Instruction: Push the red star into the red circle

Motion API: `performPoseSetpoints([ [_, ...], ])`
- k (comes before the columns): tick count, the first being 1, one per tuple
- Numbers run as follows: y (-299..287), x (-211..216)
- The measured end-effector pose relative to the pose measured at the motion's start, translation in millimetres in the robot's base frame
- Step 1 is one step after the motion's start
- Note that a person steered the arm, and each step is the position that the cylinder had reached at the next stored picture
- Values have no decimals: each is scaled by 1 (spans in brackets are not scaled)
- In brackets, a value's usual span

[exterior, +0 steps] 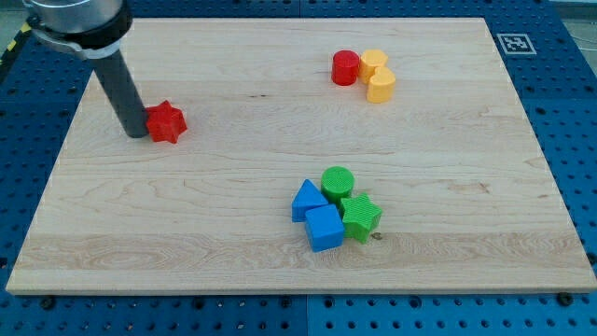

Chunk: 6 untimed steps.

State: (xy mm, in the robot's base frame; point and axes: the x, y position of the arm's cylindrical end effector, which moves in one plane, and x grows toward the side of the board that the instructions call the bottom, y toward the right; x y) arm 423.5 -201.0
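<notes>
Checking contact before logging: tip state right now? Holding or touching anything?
No gripper, so nothing is held: my tip sits against the red star on the view's left side, far from the red circle.

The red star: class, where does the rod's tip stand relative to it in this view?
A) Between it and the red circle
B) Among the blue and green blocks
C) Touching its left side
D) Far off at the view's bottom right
C: my tip sits right against the view's left side of the red star, with the red circle far off toward the view's upper right.
</notes>
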Motion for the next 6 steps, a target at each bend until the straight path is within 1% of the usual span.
performPoseSetpoints([
  [2,21,0],
  [5,74,0],
  [6,81,0],
])
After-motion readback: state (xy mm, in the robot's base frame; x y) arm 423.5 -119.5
